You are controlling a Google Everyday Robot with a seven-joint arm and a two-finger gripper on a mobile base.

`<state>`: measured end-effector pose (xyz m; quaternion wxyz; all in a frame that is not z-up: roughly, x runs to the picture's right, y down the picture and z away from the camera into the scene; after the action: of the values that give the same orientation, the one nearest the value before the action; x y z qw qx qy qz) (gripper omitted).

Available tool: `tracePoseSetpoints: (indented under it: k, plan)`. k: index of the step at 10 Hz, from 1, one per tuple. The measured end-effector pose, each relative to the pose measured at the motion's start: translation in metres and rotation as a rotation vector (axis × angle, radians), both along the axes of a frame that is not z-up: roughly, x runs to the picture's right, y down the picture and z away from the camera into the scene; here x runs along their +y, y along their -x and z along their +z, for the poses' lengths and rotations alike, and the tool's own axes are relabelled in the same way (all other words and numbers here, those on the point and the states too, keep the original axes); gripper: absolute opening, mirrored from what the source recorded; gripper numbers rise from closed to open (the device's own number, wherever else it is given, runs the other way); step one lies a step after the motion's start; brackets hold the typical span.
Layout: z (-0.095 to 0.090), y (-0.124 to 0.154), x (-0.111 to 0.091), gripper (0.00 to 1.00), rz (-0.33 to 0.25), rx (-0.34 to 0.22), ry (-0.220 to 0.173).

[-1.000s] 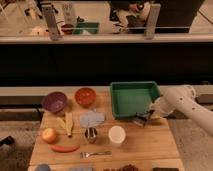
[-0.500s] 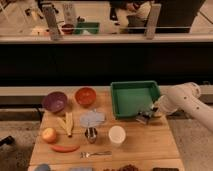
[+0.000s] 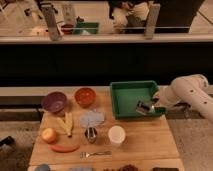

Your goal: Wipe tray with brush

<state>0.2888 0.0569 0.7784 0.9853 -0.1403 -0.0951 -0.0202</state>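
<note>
The bright green tray point(image 3: 127, 95) sits at the back right of the wooden table. My gripper point(image 3: 153, 105) reaches in from the right over the tray's front right corner, on the end of the white arm point(image 3: 185, 92). It is shut on the brush point(image 3: 143, 106), whose squarish dark head with a pale band hangs just inside the tray near its front wall. The slim handle is hidden by the gripper.
Left of the tray are an orange bowl point(image 3: 85, 96) and a purple bowl point(image 3: 54, 101). In front stand a white cup point(image 3: 116, 135), a metal cup point(image 3: 90, 134), a grey cloth point(image 3: 91, 119), a banana point(image 3: 66, 123), an apple point(image 3: 49, 135) and a silver fork point(image 3: 95, 154).
My gripper has lifted the brush from the table in front of the tray and moved it back and up, over the tray's front right corner.
</note>
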Motion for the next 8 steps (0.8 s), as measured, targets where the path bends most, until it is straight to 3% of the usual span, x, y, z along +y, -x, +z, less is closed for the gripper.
tracePoseSetpoints:
  k: [2,5,6,8]
  plan:
    - [0.020,0.003,-0.017,0.02,0.017,-0.096,-0.040]
    - [0.045,0.005,-0.027,0.02,0.019,-0.171,-0.075]
    - [0.049,0.014,-0.030,0.02,-0.002,-0.180,-0.092]
    - [0.056,0.037,-0.031,0.02,-0.085,-0.146,-0.120]
